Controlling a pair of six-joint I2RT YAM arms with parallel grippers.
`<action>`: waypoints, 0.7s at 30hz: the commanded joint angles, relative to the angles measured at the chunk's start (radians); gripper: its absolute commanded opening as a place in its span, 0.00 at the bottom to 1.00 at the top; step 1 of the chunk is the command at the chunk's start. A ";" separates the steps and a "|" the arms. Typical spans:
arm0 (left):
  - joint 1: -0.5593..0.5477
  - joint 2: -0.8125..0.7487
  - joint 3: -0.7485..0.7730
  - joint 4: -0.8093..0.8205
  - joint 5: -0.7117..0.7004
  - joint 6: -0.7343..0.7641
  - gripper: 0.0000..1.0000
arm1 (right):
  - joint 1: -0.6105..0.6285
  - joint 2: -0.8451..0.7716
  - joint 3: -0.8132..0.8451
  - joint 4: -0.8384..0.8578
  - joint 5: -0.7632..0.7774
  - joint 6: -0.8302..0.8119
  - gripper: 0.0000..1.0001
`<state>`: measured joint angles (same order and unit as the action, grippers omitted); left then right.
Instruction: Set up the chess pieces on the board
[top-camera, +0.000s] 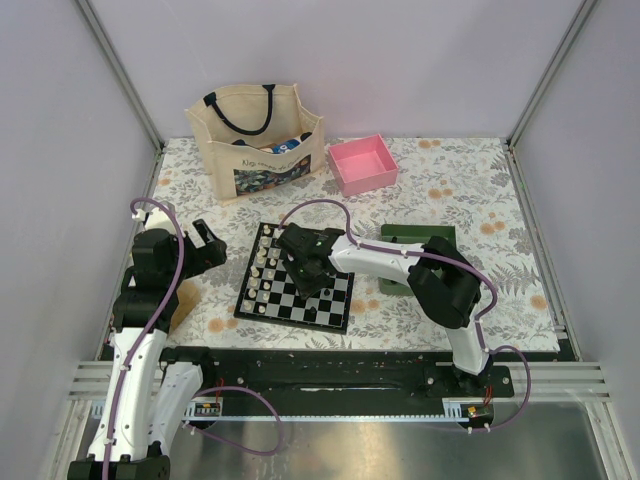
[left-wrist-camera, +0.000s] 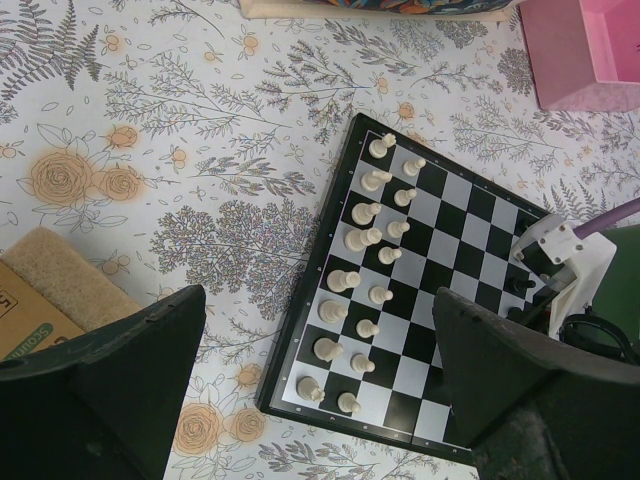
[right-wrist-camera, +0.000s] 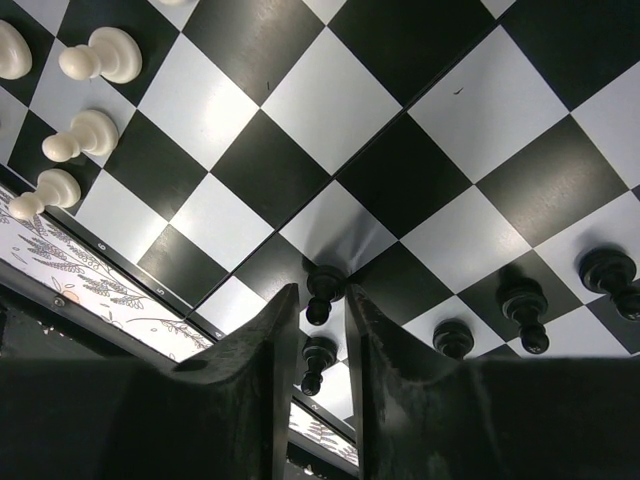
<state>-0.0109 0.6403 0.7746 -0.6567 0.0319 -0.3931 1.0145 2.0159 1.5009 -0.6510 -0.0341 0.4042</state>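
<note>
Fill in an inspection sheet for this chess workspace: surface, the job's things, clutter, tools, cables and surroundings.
Surface: table under a floral cloth.
Job's things: board in the middle; a few black chess pieces near the edge under the right tool; white chessmen in two files on its left side.
Clutter: tote bag and pink box at the back; green tray right of the board, partly behind the right arm; tan block by the left arm.
Tools: left tool open, off the board's left side; right tool low over the board, jaws narrow, a pawn at its tips, grip unclear.
Cables: purple cables loop along both arms.
Surroundings: pale walls, metal frame posts.
</note>
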 joint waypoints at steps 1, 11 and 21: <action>0.006 -0.005 -0.003 0.048 0.025 -0.007 0.99 | 0.007 -0.005 0.044 0.011 0.028 -0.004 0.38; 0.008 -0.005 -0.005 0.048 0.023 -0.007 0.99 | 0.007 -0.003 0.056 0.011 0.059 -0.001 0.36; 0.008 -0.007 -0.006 0.048 0.026 -0.007 0.99 | 0.009 -0.006 0.039 0.004 0.054 -0.005 0.32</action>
<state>-0.0109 0.6403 0.7746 -0.6567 0.0338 -0.3931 1.0145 2.0159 1.5185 -0.6502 0.0036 0.4046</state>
